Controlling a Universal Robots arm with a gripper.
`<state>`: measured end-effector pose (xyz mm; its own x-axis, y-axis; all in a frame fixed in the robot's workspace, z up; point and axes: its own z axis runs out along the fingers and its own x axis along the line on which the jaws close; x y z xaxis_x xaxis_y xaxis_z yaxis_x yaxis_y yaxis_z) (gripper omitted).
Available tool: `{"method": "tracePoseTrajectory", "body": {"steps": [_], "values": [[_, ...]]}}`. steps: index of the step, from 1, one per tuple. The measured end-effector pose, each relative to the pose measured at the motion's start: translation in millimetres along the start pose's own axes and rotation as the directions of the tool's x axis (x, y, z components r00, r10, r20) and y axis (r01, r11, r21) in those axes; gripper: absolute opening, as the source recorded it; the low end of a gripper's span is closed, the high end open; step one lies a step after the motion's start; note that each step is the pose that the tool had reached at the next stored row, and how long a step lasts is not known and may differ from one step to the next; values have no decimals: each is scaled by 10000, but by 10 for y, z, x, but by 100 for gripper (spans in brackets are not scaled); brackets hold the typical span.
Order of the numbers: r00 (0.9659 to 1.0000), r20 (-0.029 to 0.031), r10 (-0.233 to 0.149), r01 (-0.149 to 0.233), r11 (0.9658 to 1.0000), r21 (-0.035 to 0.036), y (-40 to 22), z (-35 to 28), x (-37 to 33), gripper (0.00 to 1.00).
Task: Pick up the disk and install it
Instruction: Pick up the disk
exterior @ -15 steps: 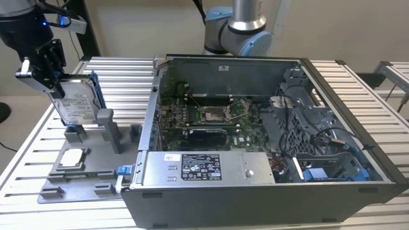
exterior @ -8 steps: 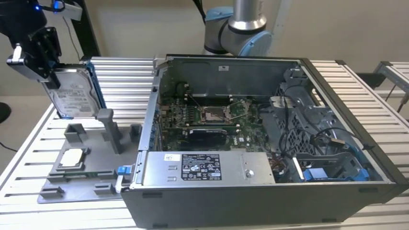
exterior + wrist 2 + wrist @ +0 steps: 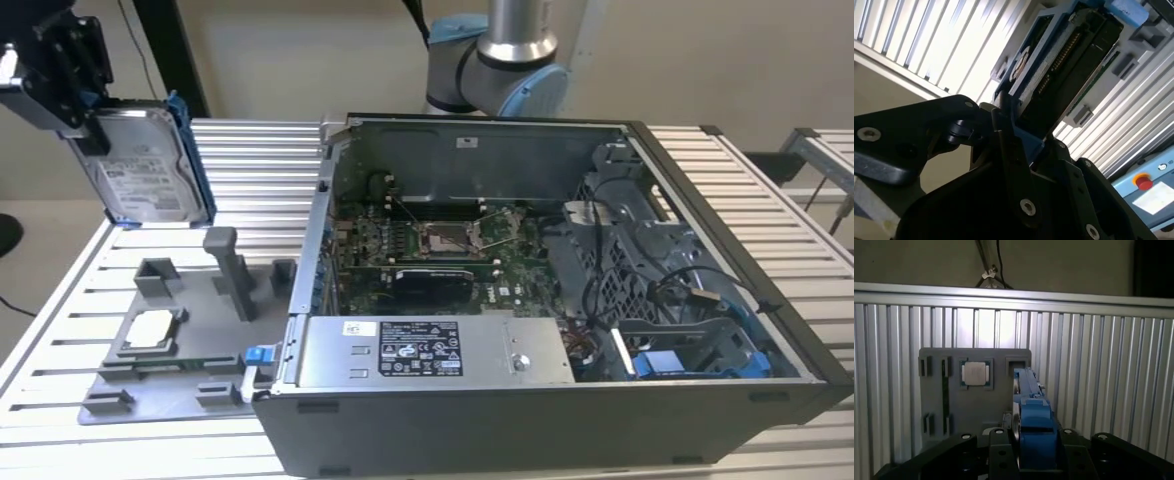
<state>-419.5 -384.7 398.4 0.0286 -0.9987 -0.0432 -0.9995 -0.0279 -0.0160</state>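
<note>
Ribbed aluminium table (image 3: 254, 160), open computer case (image 3: 534, 425) on it. Saw disk (image 3: 144, 165) pinched in gripper (image 3: 83, 100) by its blue carrier (image 3: 1036, 432), upright, airborne above grey fixture (image 3: 174, 345), well apart from case. Judged stiff, fairly heavy, shock-sensitive; best taken by carrier edges, off label (image 3: 140, 182).

1. The table (image 3: 254, 170) has a top of silver ribbed metal slats.
2. A grey holder plate (image 3: 154, 395) lies flat on it toward the exterior view's left, with upright posts and slots.
3. An open computer case (image 3: 534, 425) lies on its side just beside the plate, toward the exterior view's right.
</note>
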Motion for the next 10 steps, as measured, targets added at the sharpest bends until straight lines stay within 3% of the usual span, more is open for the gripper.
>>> {"method": "tracePoseTrajectory", "body": {"steps": [10], "values": [[10000,1,0,0,10000,2,-8,-458,-20,0]]}}
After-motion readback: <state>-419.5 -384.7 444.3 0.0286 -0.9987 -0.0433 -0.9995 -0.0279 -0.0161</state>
